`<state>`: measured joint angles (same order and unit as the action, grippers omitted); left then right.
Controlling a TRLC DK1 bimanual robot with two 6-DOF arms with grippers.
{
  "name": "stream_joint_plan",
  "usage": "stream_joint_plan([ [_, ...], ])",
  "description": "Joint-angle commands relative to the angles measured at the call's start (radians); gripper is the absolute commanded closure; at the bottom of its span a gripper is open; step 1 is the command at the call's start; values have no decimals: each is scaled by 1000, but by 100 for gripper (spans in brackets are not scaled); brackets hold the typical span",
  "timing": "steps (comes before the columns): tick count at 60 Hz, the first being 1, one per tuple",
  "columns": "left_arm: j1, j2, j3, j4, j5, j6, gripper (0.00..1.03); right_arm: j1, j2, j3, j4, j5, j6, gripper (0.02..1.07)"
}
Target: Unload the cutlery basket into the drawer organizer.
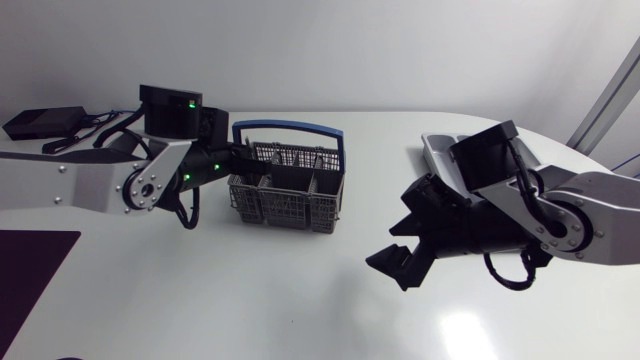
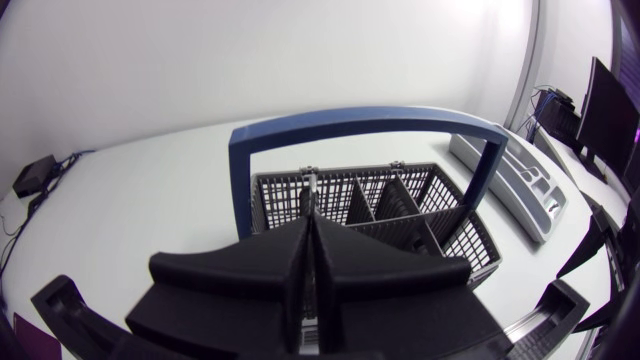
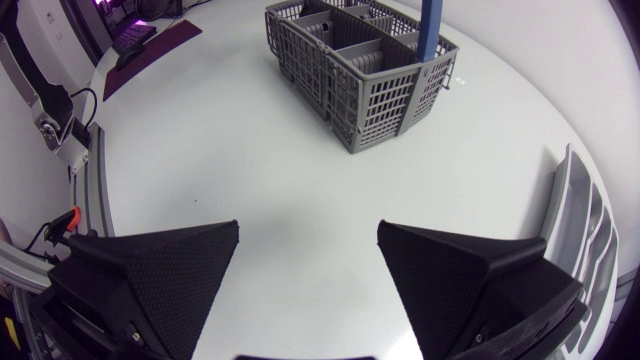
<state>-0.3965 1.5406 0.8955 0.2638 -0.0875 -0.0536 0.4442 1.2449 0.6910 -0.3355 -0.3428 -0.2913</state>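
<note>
1. Head view:
   - The basket [image 1: 288, 186] sits mid-table w/ its blue handle [image 1: 290, 128] upright.
   - The left gripper [image 1: 238, 160] is at the basket's left end.
   - The right gripper [image 1: 395, 255] hangs over bare table, well apart from the basket, fingers spread.
   - The organizer [image 1: 432, 148] lies behind the right arm, mostly hidden.
2. Left wrist view:
   - The left gripper [image 2: 311, 225] has its fingers pressed almost together. They seem to pinch a thin metal piece [image 2: 311, 190] standing at the basket's [image 2: 400, 200] near wall, prob. cutlery.
   - The other compartments look bare.
   - The organizer [image 2: 520, 175] lies beyond the handle [image 2: 370, 125]. Its visible slots show no cutlery, as far as can be told.
3. Right wrist view:
   - The right gripper [image 3: 308, 235] is wide open w/ nothing between the fingers.
   - The basket [image 3: 370, 90] is ahead of it and the organizer [image 3: 582, 230] is off to one side.
4. Progress (est.):
   - Nothing is visibly in the organizer yet.
   - One piece is gripped but not yet lifted out.
   - Carrying and placing are still to do.
   - No other pieces are seen in the basket.
</note>
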Motion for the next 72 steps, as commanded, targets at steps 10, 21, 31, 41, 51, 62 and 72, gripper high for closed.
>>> stream_joint_plan([
  [10,-81,-116,-104,107,-87,101,100,7,-38,-42,4,1,7,7],
  [21,-73,-157,-72,37,-74,107,100,7,-59,-41,0,1,9,7],
  [31,2,-228,3,-144,100,84,100,7,-84,-31,-5,1,7,7],
  [41,77,-309,88,-327,264,66,100,7,-104,-28,3,-1,-23,7],
  [51,136,-353,178,-471,385,69,100,17,-140,-31,6,-4,-78,7],
  [62,125,-283,318,-732,502,161,100,57,-231,-45,-5,33,-206,7],
  [72,96,-228,324,-821,535,228,100,163,-308,-70,-11,206,-348,7],
])
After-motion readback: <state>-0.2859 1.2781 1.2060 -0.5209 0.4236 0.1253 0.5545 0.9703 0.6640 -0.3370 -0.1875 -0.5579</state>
